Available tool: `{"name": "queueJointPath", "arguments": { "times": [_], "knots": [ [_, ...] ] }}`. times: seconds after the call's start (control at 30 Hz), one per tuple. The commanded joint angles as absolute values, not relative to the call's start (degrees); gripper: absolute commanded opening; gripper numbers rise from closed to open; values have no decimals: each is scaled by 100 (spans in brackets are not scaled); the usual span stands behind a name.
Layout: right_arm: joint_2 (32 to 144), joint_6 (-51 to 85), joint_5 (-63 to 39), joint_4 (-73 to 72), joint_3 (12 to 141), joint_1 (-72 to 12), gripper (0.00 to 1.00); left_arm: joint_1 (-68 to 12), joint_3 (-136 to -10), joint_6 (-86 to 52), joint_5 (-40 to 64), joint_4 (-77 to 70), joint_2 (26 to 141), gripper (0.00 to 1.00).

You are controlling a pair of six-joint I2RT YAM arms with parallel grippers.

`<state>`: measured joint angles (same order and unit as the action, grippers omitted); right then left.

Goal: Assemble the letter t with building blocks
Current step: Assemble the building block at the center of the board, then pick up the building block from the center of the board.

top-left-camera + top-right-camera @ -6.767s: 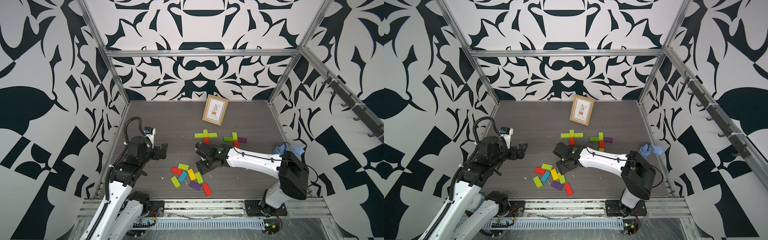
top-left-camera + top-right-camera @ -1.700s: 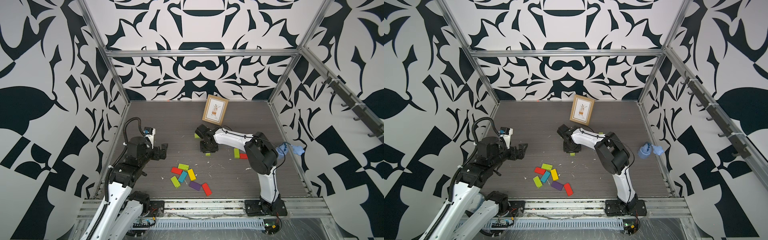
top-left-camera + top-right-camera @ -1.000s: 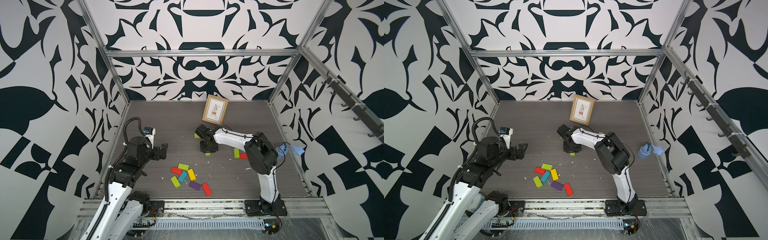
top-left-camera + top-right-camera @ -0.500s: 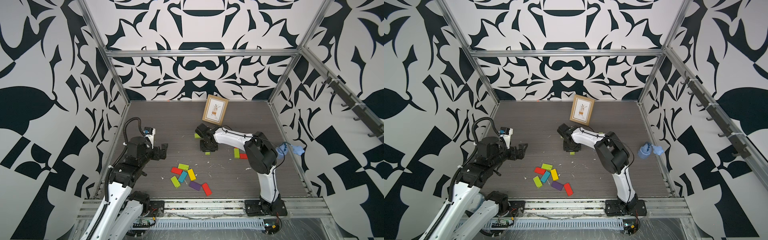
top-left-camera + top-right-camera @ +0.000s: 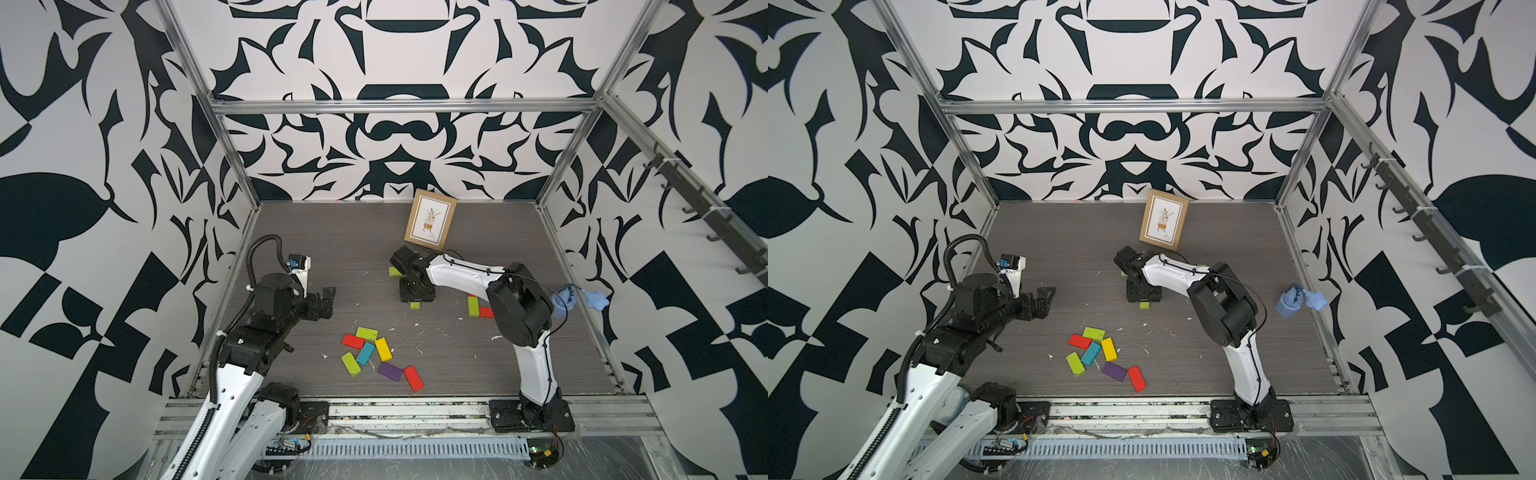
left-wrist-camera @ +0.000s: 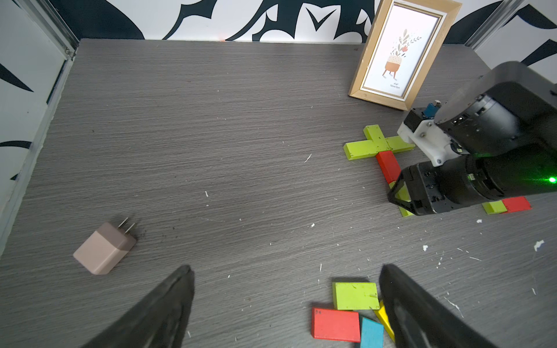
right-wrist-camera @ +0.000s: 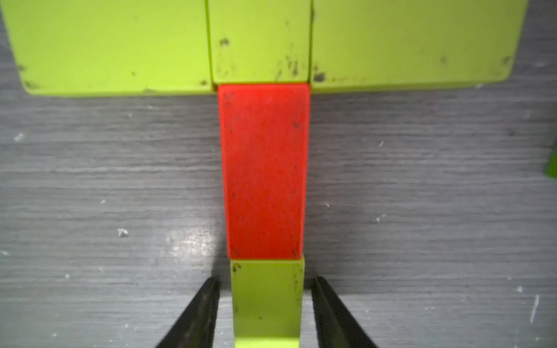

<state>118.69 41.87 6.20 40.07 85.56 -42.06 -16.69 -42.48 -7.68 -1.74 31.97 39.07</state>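
The right claw (image 7: 265, 281) is pointing down at the tabletop (image 7: 105, 180). Its two dark tapered fingers (image 7: 205, 313) are straddling a lime green block (image 7: 266, 304) with a thin gap showing on each side, so it is open and gripping nothing. That block is lying flat, its short end butting against a red block (image 7: 263, 171). The red block is in turn meeting a lime crossbar (image 7: 114, 45) of three pieces set side by side. Judging by this, the stem of the t is being lengthened end to end. The blocks are looking like painted wood, square-edged, matte and scuffed, and they are resting on grey streaked laminate. Well apart, the left claw (image 6: 286, 268) is hanging wide open and empty near the loose pile (image 5: 383, 349) of spare blocks.
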Motion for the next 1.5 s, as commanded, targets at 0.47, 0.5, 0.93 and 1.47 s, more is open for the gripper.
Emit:
{"name": "queueJointPath", "arguments": {
  "times": [0.47,0.5,0.93,1.47],
  "knots": [
    [10720,2953,271,4022,8336,-4190,80,-1670,-4201,-816,-197,3181,3886,100],
    [10563,2794,189,3966,8211,-4205,80,-1670,-4203,-811,-198,3179,3892,100],
    [8282,1885,640,3855,6250,-5594,79,-1670,-4208,-811,-228,3177,3859,100],
    [8070,2531,0,3403,5045,-6844,64,-1665,-4209,-816,-202,3164,3842,100]
  ]
}}
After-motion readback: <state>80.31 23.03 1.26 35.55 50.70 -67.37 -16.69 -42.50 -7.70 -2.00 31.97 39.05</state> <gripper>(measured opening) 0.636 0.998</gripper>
